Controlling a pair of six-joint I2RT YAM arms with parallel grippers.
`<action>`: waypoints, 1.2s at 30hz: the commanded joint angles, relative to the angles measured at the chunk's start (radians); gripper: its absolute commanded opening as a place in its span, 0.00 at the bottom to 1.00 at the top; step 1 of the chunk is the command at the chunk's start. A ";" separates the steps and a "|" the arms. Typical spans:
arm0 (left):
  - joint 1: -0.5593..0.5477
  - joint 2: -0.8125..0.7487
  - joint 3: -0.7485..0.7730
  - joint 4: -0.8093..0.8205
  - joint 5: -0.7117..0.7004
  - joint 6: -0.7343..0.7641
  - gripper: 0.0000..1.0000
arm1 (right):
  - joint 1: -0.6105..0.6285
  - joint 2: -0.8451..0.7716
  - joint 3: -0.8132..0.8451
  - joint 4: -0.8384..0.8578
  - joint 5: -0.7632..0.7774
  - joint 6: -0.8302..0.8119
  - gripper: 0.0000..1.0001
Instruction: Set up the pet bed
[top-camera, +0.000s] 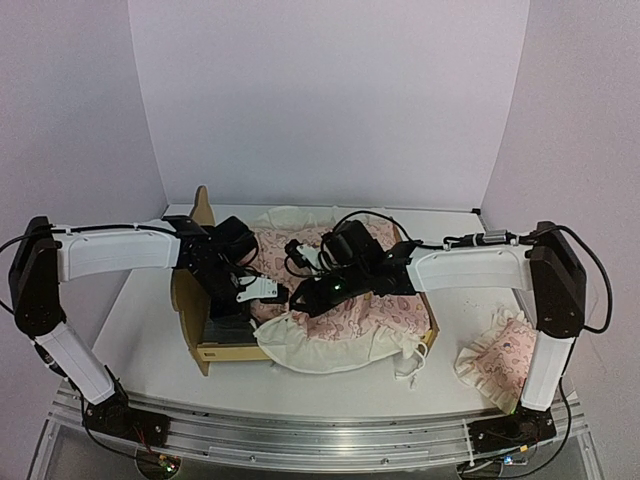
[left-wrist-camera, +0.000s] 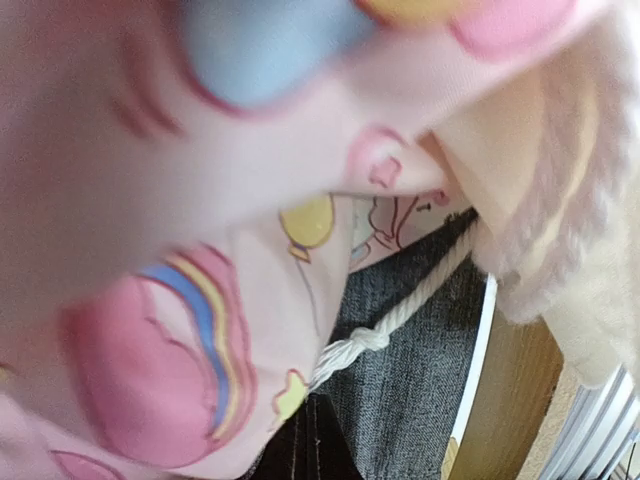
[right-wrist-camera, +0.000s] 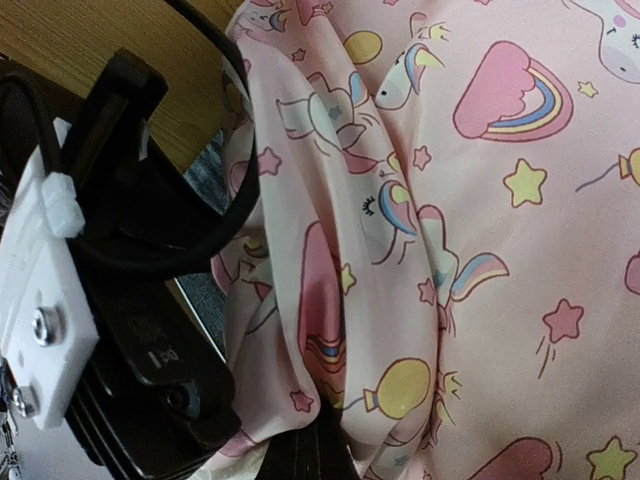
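Pink cover (top-camera: 340, 330) hangs over the front rail of the pet bed (top-camera: 185, 300); left tool (left-wrist-camera: 312, 432) and right tool (right-wrist-camera: 310, 445) each pinch it tight (bench (top-camera: 140, 330) edge near).

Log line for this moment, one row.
left end effector: shut on cover | right end effector: shut on cover | pet bed: grey base exposed at left end | pillow: on table beside bed

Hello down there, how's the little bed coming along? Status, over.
Left gripper and right gripper both shut on the pink cover. Pet bed partly draped, grey base bare at the headboard end. Pillow lies apart, far right.
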 joint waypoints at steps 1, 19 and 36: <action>0.003 -0.032 0.063 -0.024 0.034 -0.032 0.00 | 0.002 -0.025 -0.003 0.021 0.009 0.004 0.00; 0.003 -0.099 -0.009 -0.019 -0.034 -0.008 0.15 | 0.006 -0.020 0.004 0.022 0.003 0.010 0.00; 0.004 0.030 -0.009 0.019 -0.028 0.009 0.18 | 0.009 -0.036 -0.005 0.023 0.016 -0.001 0.00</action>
